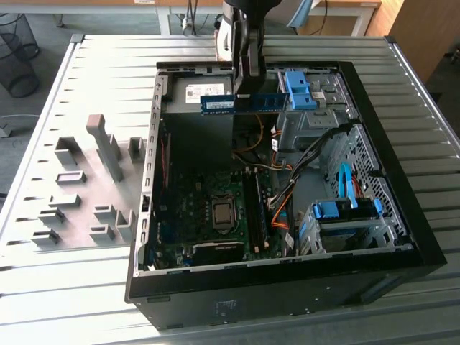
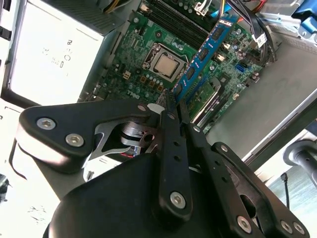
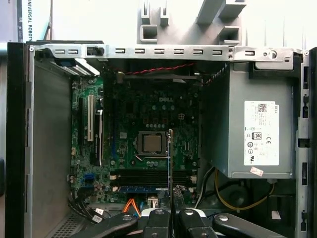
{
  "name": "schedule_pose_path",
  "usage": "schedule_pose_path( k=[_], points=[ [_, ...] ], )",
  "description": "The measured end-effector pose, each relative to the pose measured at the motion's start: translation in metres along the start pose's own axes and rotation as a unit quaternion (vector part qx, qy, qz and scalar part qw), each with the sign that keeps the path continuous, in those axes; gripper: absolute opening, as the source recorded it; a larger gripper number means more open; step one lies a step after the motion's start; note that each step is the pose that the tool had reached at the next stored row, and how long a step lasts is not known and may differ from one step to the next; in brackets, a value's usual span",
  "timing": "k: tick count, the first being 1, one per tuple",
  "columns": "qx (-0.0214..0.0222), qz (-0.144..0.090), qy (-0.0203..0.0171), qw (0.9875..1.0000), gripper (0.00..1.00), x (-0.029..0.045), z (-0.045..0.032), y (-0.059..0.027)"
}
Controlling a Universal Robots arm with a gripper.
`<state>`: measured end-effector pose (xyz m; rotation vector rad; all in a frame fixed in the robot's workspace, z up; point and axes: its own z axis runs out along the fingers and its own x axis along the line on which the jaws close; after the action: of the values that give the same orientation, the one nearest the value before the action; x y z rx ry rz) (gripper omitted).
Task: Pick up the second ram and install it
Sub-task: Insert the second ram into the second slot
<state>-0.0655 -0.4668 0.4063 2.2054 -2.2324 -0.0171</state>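
Memory stick [image 1: 244,103] is clamped between my fingers [image 2: 174,148], which are pressed together on its upper edge, about at the middle of its length. In the exterior view my gripper [image 1: 248,95] holds it level in the air above the open computer case [image 1: 287,277], over the part next to the grey power supply [image 3: 257,134]. The stick is well apart from the motherboard [image 1: 194,208] below and it touches nothing except me.

In both wrist views the stick passes beside the processor [image 3: 151,143] and overlaps the dark memory slots [image 3: 148,176]. It lies crosswise to them, not along them. One slot seems to carry an installed stick [image 3: 141,189] already, but I cannot say this for sure.

I judge the danger as follows. I grip only a narrow strip of the board, so the stick can tilt in my fingers if one end touches the case wall or the blue drive bracket [image 1: 298,90] just beside it. If the stick reaches a slot while crosswise or a little twisted, or with the notch on the wrong side, pressing could bend the board or damage the slot. The orange cables [image 1: 277,215] lie just beside the slots and could catch a corner. A closed slot clip would also stop the stick from seating
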Motion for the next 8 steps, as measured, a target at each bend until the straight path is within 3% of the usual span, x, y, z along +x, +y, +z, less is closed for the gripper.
schedule_pose_path(
  k=[4, 8],
  points=[
    [0.0002, 0.027, 0.0002, 0.9996, 0.14, 0.0000, 0.0010, 0.0000],
    [0.0003, 0.062, -0.0001, 0.9981, 0.14, 0.0000, 0.0022, 0.0000]
  ],
)
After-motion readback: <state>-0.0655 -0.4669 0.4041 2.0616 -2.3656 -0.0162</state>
